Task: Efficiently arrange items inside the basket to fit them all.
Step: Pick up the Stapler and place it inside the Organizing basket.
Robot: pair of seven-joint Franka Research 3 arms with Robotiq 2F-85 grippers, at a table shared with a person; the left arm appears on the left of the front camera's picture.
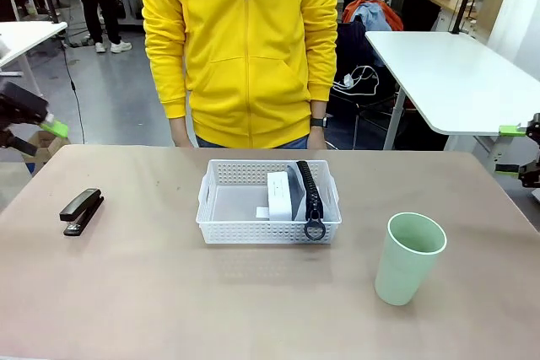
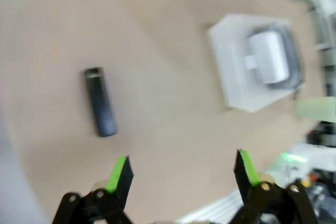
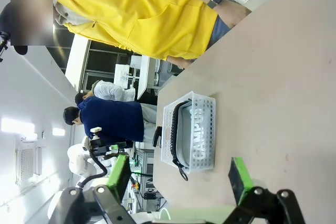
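Tan table (image 1: 152,292) in foreground. Standing at far edge: person in zipped yellow hoodie (image 1: 245,48), black watch (image 1: 317,122) on one wrist. White table (image 1: 456,73) back right; orange and grey clothes (image 1: 369,13) heaped beside it, white cables (image 1: 359,82) below

I count one shallow white perforated plastic basket (image 1: 253,232), one grey pouch with a black zipper (image 1: 309,196), one small white box (image 1: 279,194), one black stapler (image 1: 81,211) and one pale green plastic cup (image 1: 409,257): five items in all. Two claws: left claw (image 2: 182,167), right claw (image 3: 179,174).
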